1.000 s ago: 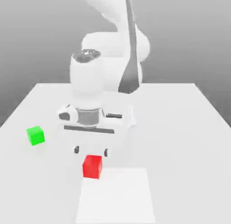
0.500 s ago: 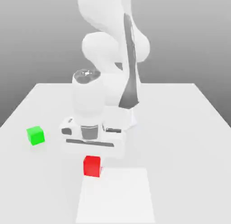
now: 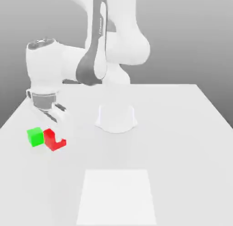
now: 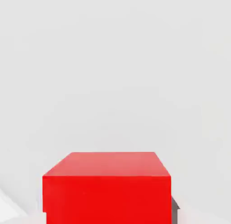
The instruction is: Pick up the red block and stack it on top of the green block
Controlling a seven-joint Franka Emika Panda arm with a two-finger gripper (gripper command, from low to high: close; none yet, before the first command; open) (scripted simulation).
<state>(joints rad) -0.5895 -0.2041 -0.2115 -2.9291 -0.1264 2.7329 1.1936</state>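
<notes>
The red block [image 3: 55, 142] is held in my gripper [image 3: 55, 135], which is shut on it, with a white finger [image 3: 58, 130] covering part of the block's face. The block sits right beside the green block [image 3: 35, 136], on the exterior view's right of it and at about the same height. Whether the two cubes touch, I cannot tell. The green block rests on the white table [image 3: 182, 143]. In the hand view the red block [image 4: 107, 187] looms close, with a dark finger edge [image 4: 175, 208] at its side.
The arm's white base [image 3: 116, 118] stands mid-table. A lighter square patch [image 3: 117, 197] lies on the table near the front. The table's edge runs close to the green block on the exterior view's left.
The gripper came down over the red block near the square patch and shut on it. The arm then swung to the exterior view's left, carrying the block to the green block's side.
</notes>
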